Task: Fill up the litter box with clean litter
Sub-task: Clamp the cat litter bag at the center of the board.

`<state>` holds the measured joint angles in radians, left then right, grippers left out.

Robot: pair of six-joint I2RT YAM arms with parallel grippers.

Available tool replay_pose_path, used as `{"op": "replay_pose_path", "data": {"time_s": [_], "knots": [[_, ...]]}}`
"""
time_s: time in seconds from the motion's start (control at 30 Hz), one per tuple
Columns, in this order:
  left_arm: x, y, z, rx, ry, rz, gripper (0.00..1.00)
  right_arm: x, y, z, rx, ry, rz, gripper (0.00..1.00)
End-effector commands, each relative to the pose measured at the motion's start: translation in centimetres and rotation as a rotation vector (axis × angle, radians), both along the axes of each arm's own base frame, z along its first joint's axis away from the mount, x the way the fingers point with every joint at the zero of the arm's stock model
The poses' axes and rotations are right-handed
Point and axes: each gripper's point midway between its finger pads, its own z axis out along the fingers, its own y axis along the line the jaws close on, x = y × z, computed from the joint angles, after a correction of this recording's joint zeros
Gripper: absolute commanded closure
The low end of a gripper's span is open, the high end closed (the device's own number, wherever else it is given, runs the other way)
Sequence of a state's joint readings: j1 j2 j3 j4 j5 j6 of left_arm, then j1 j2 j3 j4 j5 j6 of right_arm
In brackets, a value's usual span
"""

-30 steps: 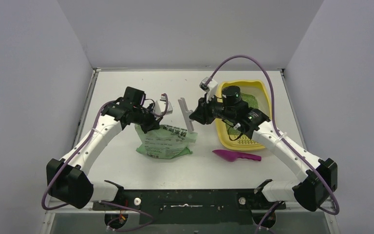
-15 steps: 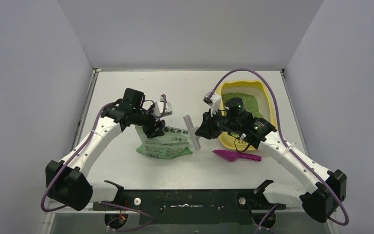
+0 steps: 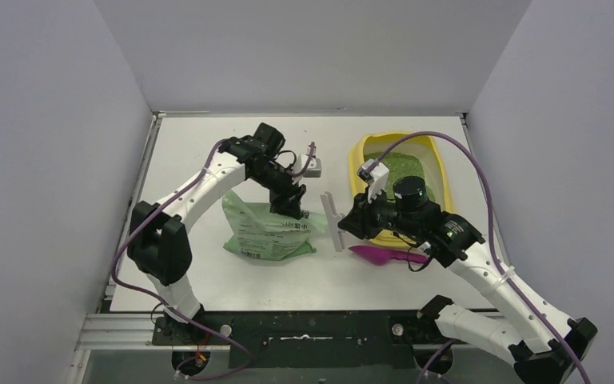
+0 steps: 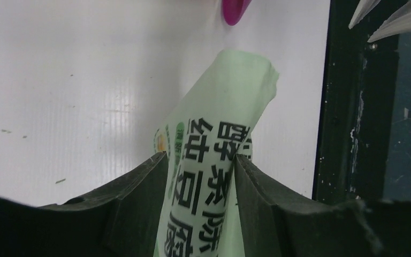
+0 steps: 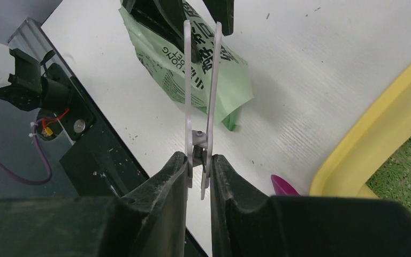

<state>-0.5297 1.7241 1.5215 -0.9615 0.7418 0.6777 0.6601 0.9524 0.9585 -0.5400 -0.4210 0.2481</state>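
Observation:
The yellow litter box [image 3: 358, 171] sits at the back right and holds bright-green clean litter [image 3: 404, 166]. Its rim [image 5: 374, 144] and litter [image 5: 406, 166] also show in the right wrist view. The green printed bag [image 3: 268, 236] lies mid-table. My left gripper [image 3: 294, 210] is closing on the bag's rolled top [image 4: 208, 134], which stands between its fingers [image 4: 139, 187]. My right gripper [image 3: 350, 226] is shut on a white bag clip [image 3: 332, 220]. The clip's two long arms [image 5: 200, 80] are spread and point at the bag top [image 5: 214, 59].
A magenta scoop [image 3: 388, 254] lies on the table in front of the litter box, just under my right arm; its tip shows in both wrist views [image 4: 234, 8] [image 5: 282, 184]. The black front rail [image 5: 91, 160] runs along the near table edge.
My left arm has swung right and is now closing on the bag's top at its right side. My right gripper has carried the clip nearer and to the right, uncovering the litter box.

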Motion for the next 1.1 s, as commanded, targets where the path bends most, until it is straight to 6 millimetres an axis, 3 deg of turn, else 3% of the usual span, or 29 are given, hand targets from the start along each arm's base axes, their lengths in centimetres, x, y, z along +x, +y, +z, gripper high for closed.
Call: {"op": "replay_pose_path", "data": {"time_s": [0.0,0.13,0.23,0.43,0.5,0.63,0.73,0.83,1.03,1.07], "knots": [[-1.7,-1.9,0.8,-0.013,0.073,-0.087,0.57,0.4,-1.4,0.5,-0.003,-0.042,-0.069,1.0],[-1.4,-2.8,0.5,-0.016,0.064,-0.085,0.72,0.3,-2.2,0.4,-0.02,-0.051,-0.093,1.0],[-1.2,-3.5,0.2,-0.01,0.018,-0.08,1.0,0.4,-2.8,0.1,-0.035,-0.055,-0.118,1.0],[-0.3,-4.7,0.4,-0.045,-0.078,-0.047,1.0,0.3,-3.4,0.1,-0.03,-0.061,-0.144,1.0],[-0.5,-5.1,0.5,-0.048,-0.093,-0.057,0.81,0.1,-3.7,0.1,-0.029,-0.064,-0.156,1.0],[-1.1,-6.5,0.1,-0.034,-0.083,-0.099,0.66,0.0,-4.2,0.2,-0.028,-0.073,-0.178,1.0],[-1.1,-7.2,-0.1,-0.028,-0.077,-0.106,0.72,-0.1,-4.4,0.3,-0.029,-0.075,-0.185,1.0],[-1.2,-7.9,0.2,-0.034,-0.067,-0.11,1.0,-0.2,-4.6,0.4,-0.029,-0.079,-0.191,1.0],[-1.3,-8.1,-0.3,-0.008,-0.072,-0.112,1.0,-0.4,-5.3,0.6,-0.029,-0.092,-0.216,1.0],[-1.2,-8.2,-0.2,-0.011,-0.076,-0.109,0.93,-0.4,-5.4,0.7,-0.026,-0.095,-0.218,1.0]]}}
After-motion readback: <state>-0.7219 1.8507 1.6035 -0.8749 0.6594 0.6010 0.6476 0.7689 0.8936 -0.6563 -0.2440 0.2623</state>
